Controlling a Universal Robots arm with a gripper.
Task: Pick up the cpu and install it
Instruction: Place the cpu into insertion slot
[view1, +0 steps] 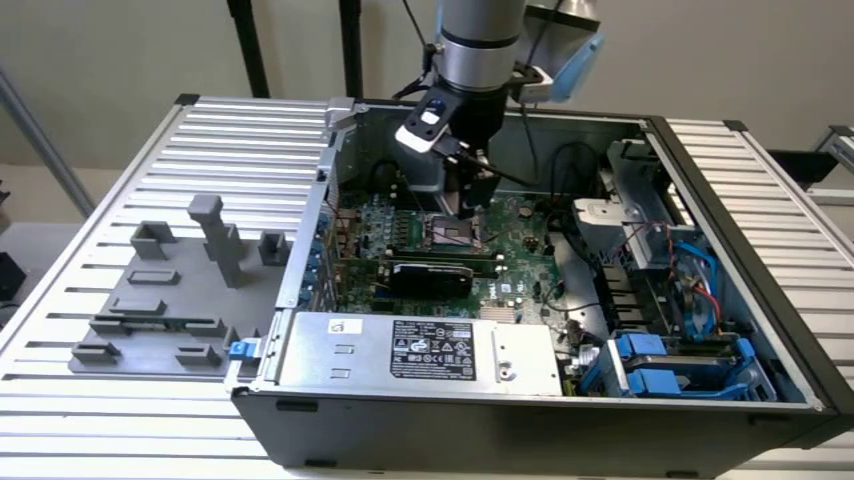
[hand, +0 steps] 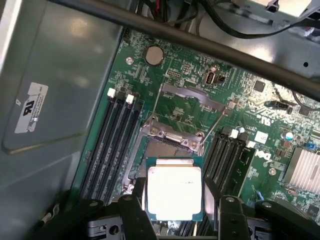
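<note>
The cpu (hand: 174, 192), a flat square chip with a bright silvery top and a thin green rim, sits between the two black fingers (hand: 134, 204) of my gripper (hand: 175, 200), which is shut on it. It hangs just over the open motherboard socket (hand: 156, 149), whose metal load plate (hand: 192, 97) is swung back. In the exterior view my gripper (view1: 463, 205) reaches down inside the open computer case, right above the socket (view1: 447, 234) on the green motherboard (view1: 514, 262). Whether the chip touches the socket I cannot tell.
Black memory slots (hand: 112, 145) flank the socket on both sides. Loose cables (view1: 567, 170), a power supply (view1: 427, 348) and a blue drive cage (view1: 667, 365) crowd the case. Grey plastic fixture blocks (view1: 174, 290) stand on the slatted table at the exterior view's left.
</note>
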